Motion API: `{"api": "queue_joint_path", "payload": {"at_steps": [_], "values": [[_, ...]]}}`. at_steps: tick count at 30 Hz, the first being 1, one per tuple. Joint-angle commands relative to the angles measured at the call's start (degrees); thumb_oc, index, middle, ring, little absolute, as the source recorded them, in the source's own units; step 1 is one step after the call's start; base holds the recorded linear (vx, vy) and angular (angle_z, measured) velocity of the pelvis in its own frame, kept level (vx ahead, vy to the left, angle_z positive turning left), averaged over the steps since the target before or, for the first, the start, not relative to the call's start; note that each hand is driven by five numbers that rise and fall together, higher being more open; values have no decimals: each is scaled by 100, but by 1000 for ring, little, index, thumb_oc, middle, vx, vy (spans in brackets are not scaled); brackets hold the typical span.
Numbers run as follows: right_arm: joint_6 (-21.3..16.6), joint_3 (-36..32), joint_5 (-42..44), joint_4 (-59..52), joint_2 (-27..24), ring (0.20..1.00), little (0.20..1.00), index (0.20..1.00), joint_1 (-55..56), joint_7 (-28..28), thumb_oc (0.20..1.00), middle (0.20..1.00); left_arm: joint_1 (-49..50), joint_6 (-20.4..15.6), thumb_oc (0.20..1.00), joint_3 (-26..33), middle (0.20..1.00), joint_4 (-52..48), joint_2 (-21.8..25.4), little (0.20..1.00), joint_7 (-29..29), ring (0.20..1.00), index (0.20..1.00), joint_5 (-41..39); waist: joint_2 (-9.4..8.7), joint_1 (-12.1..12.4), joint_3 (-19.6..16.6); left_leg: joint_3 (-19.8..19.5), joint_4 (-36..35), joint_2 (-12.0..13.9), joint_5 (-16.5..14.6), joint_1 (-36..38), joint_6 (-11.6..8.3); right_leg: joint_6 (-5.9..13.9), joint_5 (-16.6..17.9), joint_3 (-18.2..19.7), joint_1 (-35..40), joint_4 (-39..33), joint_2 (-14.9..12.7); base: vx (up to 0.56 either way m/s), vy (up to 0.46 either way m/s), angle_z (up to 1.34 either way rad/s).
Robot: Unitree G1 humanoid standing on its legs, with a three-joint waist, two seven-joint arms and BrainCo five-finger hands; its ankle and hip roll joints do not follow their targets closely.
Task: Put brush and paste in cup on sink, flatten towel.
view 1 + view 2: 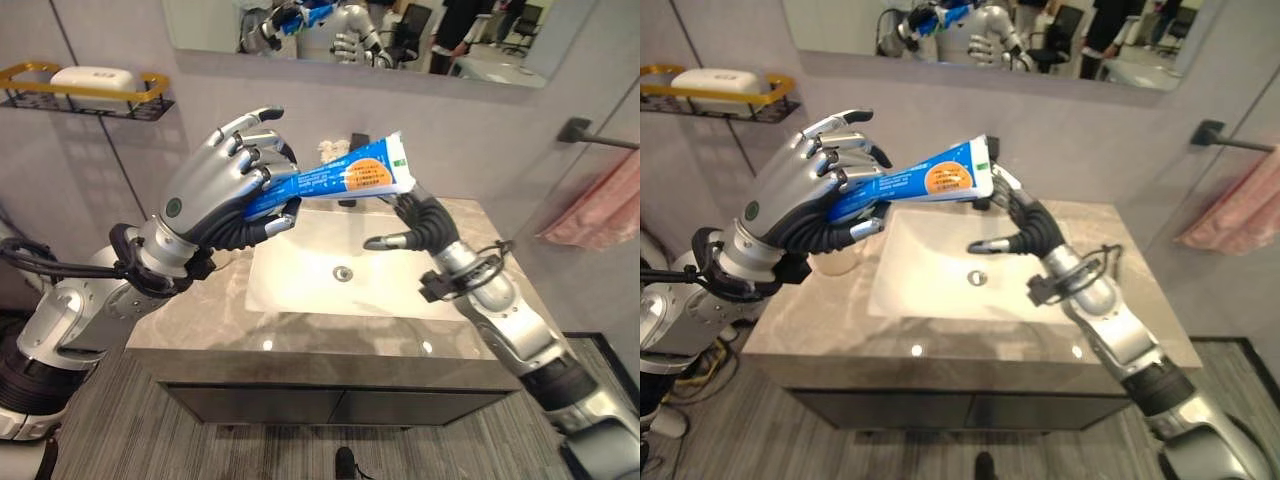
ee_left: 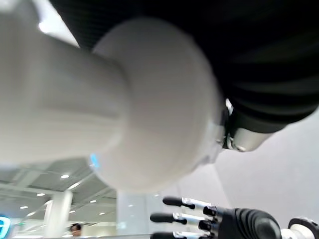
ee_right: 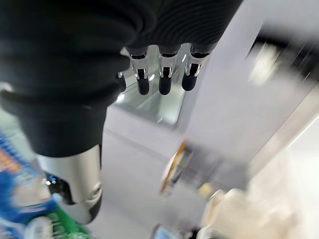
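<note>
Toothpaste tube [image 1: 335, 180], blue with an orange patch and a white-and-green flat end, held level in the air above the basin [image 1: 335, 270]. The left hand [image 1: 225, 185] has its fingers curled round the cap end of the tube; the cap itself appears large and white in the left wrist view. The right hand [image 1: 415, 222] sits just below the tube's flat end with fingers loosely spread and thumb extended, near or perhaps brushing the tube but not closed on it. By judgement the tube is light, soft-walled and smooth, so it will buckle and ooze if squeezed hard at mid-body; the stiff shoulder by the cap, or the crimped flat end, offers the firmer hold, and a grip across the width should resist slipping better than one along the length. A pale cup [image 1: 835, 260] stands on the worktop [image 1: 200, 310] just left of the basin, partly hidden behind the left hand; the tube is not yet in it, and whether the brush is inside cannot be told. A tap [image 1: 345, 150] rises behind the tube at the back wall. A pink towel [image 1: 600, 205] hangs bunched from a dark rail [image 1: 600, 135] on the right wall, well apart from both hands. A gold-rimmed shelf [image 1: 85, 90] with a white object is mounted on the left wall, and a mirror [image 1: 400, 30] spans the wall above
</note>
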Motion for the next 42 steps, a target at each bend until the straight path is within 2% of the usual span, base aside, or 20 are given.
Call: {"api": "queue_joint_path", "payload": {"at_steps": [1, 8, 22, 23, 26, 34, 35, 36, 37, 38, 42], "values": [[-367, 125, 616, -159, 457, 1000, 1000, 1000, -825, -26, 1000, 1000, -522, 105, 200, -40, 200, -64, -125, 200, 462, 200, 200, -223, 64, 104, 89, -469, 42, 113, 176, -338, 2, 516, -395, -106, 562, 57, -396, 0, 0, 0], [-625, 242, 1199, -418, 1151, 1000, 1000, 1000, -1057, -52, 1000, 1000, -253, 15, 200, -191, 200, -119, -284, 200, 595, 200, 200, -208, -1, 283, 134, -550, 42, 76, 202, -441, 20, 515, -416, -207, 547, 57, -449, 24, 19, 10], [-710, 434, 1707, -685, 1398, 1000, 1000, 1000, -1366, -142, 1000, 1000, 180, 59, 200, -493, 200, 41, -300, 200, 503, 200, 200, -291, -72, 356, 130, -580, 42, 72, 198, -470, 35, 488, -444, -249, 557, 57, -462, 5, 1, 0], [-658, 508, 1832, -660, 1389, 200, 200, 200, -1355, -113, 200, 200, 347, 89, 200, -511, 200, 111, -347, 200, 477, 200, 200, -305, -83, 361, 124, -568, 42, 80, 183, -454, 39, 475, -460, -252, 578, 57, -458, 0, 0, 0], [-661, 500, 1847, -696, 1374, 200, 200, 200, -1307, -83, 200, 200, 507, 93, 200, -489, 200, 147, -420, 200, 459, 200, 200, -350, -81, 365, 127, -570, 42, 88, 176, -432, 44, 469, -477, -245, 597, 57, -450, 26, 1, 0], [-781, 201, 1835, -575, 1565, 200, 200, 200, -1042, -423, 200, 200, 1177, 162, 200, -332, 200, 243, -764, 200, 473, 200, 200, -462, -71, 420, 138, -614, 42, 75, 167, -427, 66, 451, -516, -308, 640, 57, -462, 0, 0, 0], [-792, 174, 1828, -541, 1594, 200, 200, 200, -1028, -478, 200, 200, 1223, 178, 329, -333, 329, 194, -822, 329, 467, 329, 329, -483, -74, 444, 146, -627, 42, 73, 168, -438, 70, 449, -517, -319, 639, 57, -466, 0, 0, 0], [-830, 78, 1762, -491, 1632, 200, 200, 200, -1016, -619, 200, 200, 1346, 182, 567, -281, 567, 139, -887, 567, 464, 567, 567, -498, -79, 475, 161, -653, 42, 68, 177, -461, 73, 446, -519, -343, 633, 57, -473, 0, 0, 0], [-828, 82, 1756, -495, 1636, 200, 200, 200, -1014, -626, 200, 200, 1358, 185, 724, -271, 724, 128, -886, 724, 459, 724, 724, -500, -80, 467, 157, -657, 42, 67, 178, -464, 73, 446, -520, -347, 633, 57, -474, -2, 6, 4], [-857, 32, 1706, -468, 1665, 200, 200, 200, -1016, -711, 200, 200, 1411, 202, 1000, -256, 1000, 131, -936, 1000, 488, 1000, 1000, -522, -84, 493, 166, -674, 42, 64, 186, -475, 74, 446, -525, -356, 630, 57, -477, -3, 0, 10], [-941, -148, 1537, -404, 1753, 200, 200, 200, -1085, -974, 200, 200, 1567, 239, 1000, -207, 1000, 108, -1065, 1000, 567, 1000, 1000, -617, -111, 556, 193, -785, 42, 41, 221, -572, 74, 426, -536, -430, 627, 57, -500, -5, -2, 14]]}}
